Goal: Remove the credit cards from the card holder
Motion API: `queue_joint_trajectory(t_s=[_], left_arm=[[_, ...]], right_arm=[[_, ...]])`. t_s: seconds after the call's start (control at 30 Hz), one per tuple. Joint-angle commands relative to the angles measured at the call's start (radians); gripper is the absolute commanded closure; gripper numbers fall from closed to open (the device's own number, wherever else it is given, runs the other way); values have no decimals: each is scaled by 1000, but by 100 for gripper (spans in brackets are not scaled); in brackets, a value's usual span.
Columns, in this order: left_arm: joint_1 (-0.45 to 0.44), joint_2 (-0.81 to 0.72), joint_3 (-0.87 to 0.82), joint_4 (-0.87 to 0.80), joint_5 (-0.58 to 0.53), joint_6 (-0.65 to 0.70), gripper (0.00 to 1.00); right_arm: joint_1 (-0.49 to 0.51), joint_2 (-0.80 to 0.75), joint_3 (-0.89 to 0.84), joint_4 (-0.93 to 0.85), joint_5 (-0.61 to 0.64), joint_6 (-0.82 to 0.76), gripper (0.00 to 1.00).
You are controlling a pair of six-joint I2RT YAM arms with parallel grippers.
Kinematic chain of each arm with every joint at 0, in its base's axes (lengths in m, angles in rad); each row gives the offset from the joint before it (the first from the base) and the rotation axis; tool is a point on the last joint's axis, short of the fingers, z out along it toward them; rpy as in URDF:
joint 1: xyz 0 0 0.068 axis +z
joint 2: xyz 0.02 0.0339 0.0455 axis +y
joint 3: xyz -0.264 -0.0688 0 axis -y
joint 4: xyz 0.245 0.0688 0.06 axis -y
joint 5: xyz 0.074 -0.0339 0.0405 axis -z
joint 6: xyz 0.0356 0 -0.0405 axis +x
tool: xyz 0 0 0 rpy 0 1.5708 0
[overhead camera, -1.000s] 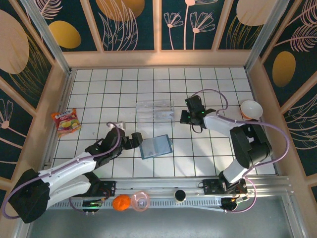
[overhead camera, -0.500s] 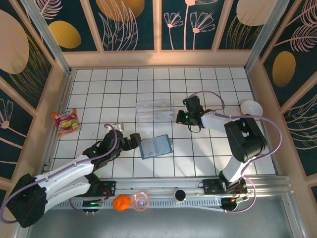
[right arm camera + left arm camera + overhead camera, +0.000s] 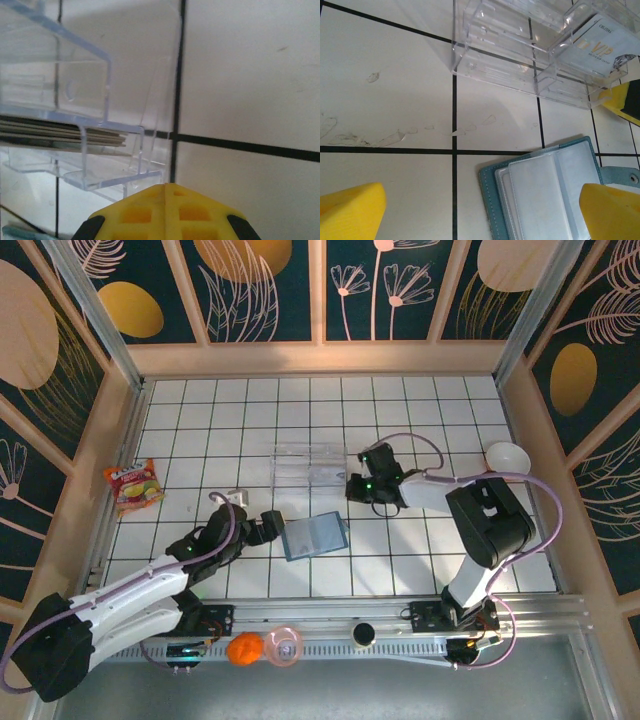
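Note:
The card holder (image 3: pixel 314 536) lies open on the tiles, teal outside with pale clear sleeves (image 3: pixel 547 192) showing. My left gripper (image 3: pixel 277 527) sits at its left edge, open wide, its yellow fingers (image 3: pixel 351 210) on either side of the holder's left part without touching it. A pale credit card marked VIP (image 3: pixel 596 46) lies in the clear tray (image 3: pixel 310 465); a stack of credit cards (image 3: pixel 60 133) shows edge-on there. My right gripper (image 3: pixel 352 487) is shut and empty, its tip (image 3: pixel 165 187) just off the tray's right end.
A snack packet (image 3: pixel 133 486) lies by the left wall and a white bowl (image 3: pixel 507 458) at the right. An orange ball (image 3: pixel 243 648) and small round items rest on the front rail. Wooden walls border the tiled floor.
My right gripper has moved left, from beside the bowl side toward the tray's right end, staying shut. The left gripper and the card holder have hardly moved.

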Motion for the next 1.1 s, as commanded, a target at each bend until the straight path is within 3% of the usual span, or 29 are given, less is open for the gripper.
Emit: queue_joint_trajectory(t_s=[0.0, 0.2, 0.3, 0.4, 0.47, 0.63, 1.07], left_arm=[[6, -14, -8, -7, -6, -18, 2], [7, -37, -13, -11, 3, -11, 1], [7, -50, -23, -2, 10, -10, 1], [7, -45, -26, 2, 4, -16, 2], [6, -42, -23, -8, -15, -24, 2], [7, -66, -23, -82, -86, -70, 7], [8, -142, -40, -162, -74, -113, 9]], right_arm=[[40, -34, 3, 14, -15, 15, 100], [75, -156, -23, -87, 121, 20, 98], [155, -241, -2, -168, 224, -33, 77], [258, -252, 52, -226, 178, -99, 66], [329, -215, 92, -261, 143, -132, 64], [481, -79, 170, -313, 198, -154, 62], [594, 93, 305, -358, 361, -192, 58]])
